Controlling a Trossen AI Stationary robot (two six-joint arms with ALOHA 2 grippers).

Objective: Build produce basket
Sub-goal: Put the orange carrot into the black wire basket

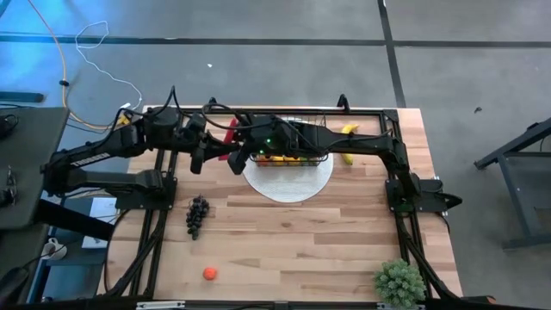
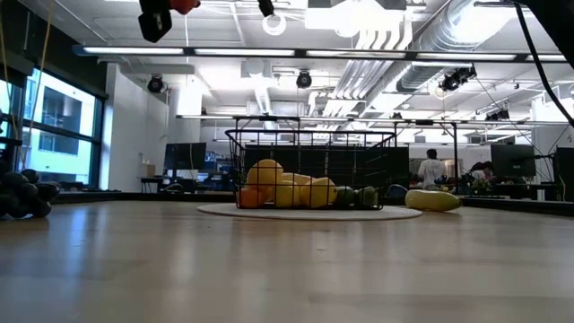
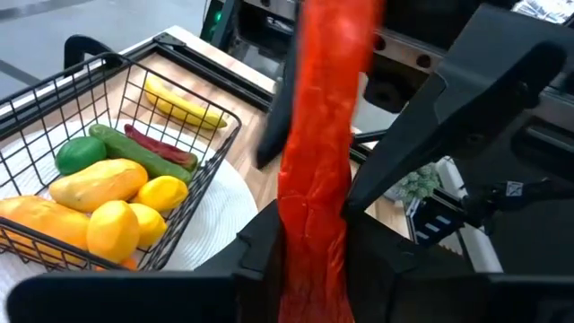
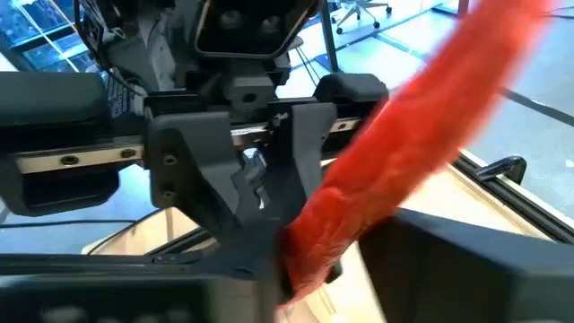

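A long red pepper (image 1: 230, 136) is held in the air left of the black wire basket (image 1: 320, 120), between both grippers. My left gripper (image 1: 201, 159) comes from the left and is shut on it (image 3: 314, 269). My right gripper (image 1: 239, 162) reaches across over the basket and is shut on the same pepper (image 4: 323, 269). The basket stands on a round white plate (image 1: 288, 185) and holds mangoes (image 3: 94, 184), lemons (image 3: 112, 229) and green pieces (image 3: 81, 152). A banana (image 1: 349, 140) lies on the table right of the basket. My left gripper pinches the red pepper near one end (image 3: 314, 242) between its two fingers. The rest of the pepper runs on straight ahead past the fingertips, clear of the table. My right gripper has a finger (image 3: 404, 152) on each side of the pepper, a little farther along it (image 3: 318, 170), and lies across it. In its own view the pepper (image 4: 421, 117) slants up and away from the fingers.
Dark grapes (image 1: 197, 215) lie on the table's left part and a small orange-red ball (image 1: 209, 274) near the front edge. A spiky green potted plant (image 1: 399, 281) stands at the front right corner. People show in the room behind the table (image 2: 432, 166).
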